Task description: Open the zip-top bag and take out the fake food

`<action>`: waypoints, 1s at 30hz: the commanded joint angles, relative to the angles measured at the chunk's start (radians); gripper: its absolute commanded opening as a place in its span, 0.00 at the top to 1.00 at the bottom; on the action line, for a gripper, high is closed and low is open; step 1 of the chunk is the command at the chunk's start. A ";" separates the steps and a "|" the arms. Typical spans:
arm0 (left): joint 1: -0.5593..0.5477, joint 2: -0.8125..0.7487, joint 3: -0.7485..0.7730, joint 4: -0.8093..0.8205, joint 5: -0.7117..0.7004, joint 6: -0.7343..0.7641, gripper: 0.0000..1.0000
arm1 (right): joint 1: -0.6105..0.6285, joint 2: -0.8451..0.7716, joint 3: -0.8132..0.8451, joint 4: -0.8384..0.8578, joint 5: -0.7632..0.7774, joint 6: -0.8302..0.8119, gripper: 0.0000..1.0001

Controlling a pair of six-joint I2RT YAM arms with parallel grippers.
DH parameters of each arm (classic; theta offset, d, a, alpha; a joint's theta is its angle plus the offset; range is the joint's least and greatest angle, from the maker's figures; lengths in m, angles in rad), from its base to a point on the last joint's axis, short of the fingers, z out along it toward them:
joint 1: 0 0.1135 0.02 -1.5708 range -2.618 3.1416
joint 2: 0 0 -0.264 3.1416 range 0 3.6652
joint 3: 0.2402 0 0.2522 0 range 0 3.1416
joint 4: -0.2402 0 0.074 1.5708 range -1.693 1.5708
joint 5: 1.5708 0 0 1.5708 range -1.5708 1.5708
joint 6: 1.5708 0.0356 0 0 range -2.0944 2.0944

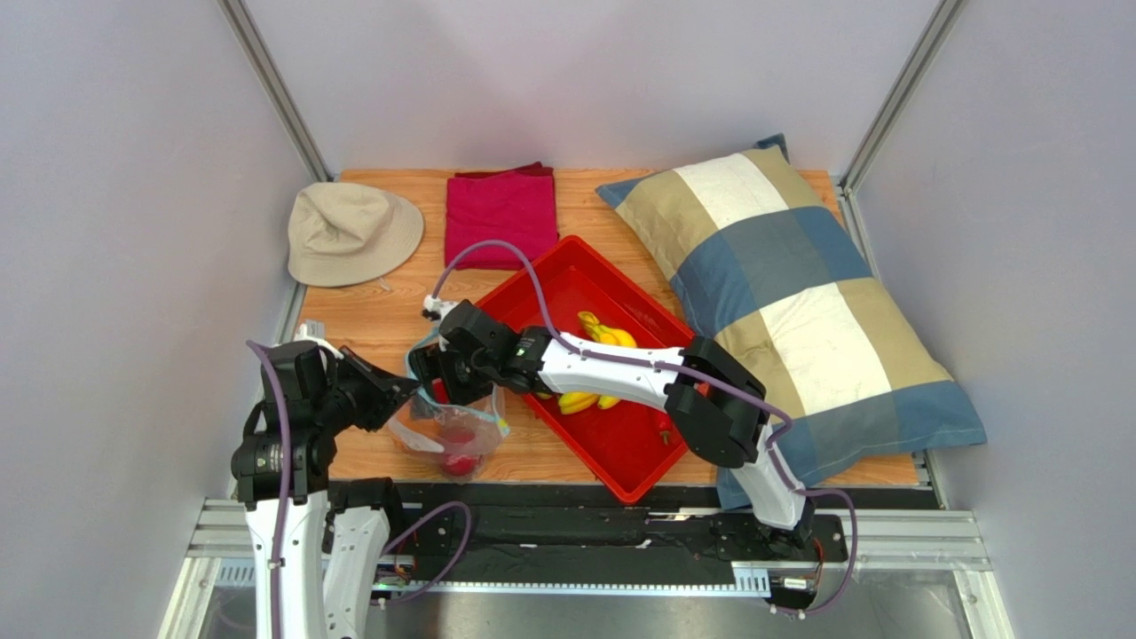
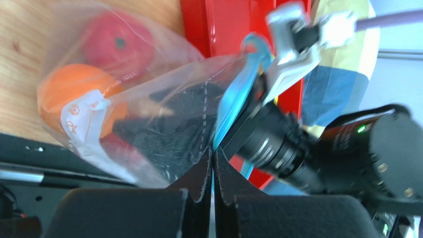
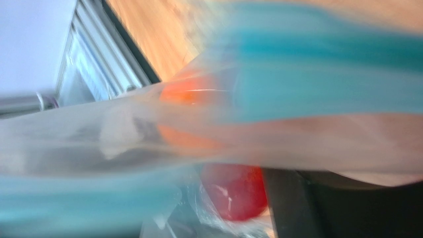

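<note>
Zip-top bag of clear, crinkly plastic [image 1: 454,437] is held between two robot arms at 7 o'clock on the wooden table [image 1: 387,313], close to its near edge. A checked blue, cream and tan pillow [image 1: 787,293] fills 3 o'clock. A red plastic tray [image 1: 627,459] at centre, just beside the bag, holds yellow toy bananas [image 1: 603,333]. A beige bucket hat [image 1: 350,233] sits at 10 o'clock and a folded maroon cloth [image 1: 502,213] at 12. The left gripper [image 2: 213,163] is clamped tight on the bag's light teal zip strip [image 2: 238,94]. The right gripper [image 1: 447,380] meets the mouth from the tray side, its jaws wide apart and still opening. A round toy orange [image 2: 69,91] and a red toy apple [image 2: 116,42] sit inside, near a small white label [image 2: 84,119]. Risks: the thin strip could slip from the one sure pinch, dropping the bag so the round fruit rolls toward 6 o'clock and off the table. A hard pull could also tear the film.
</note>
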 commanded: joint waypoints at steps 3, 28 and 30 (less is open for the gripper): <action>-0.006 -0.021 -0.011 -0.072 0.049 -0.040 1.00 | -0.009 -0.011 -0.039 0.218 0.051 0.127 0.13; -0.006 -0.107 -0.077 -0.172 -0.022 0.006 1.00 | 0.016 0.322 0.280 0.012 0.157 -0.044 0.00; -0.006 -0.106 -0.083 -0.169 -0.026 0.005 1.00 | 0.011 0.319 0.271 0.023 0.170 -0.089 0.00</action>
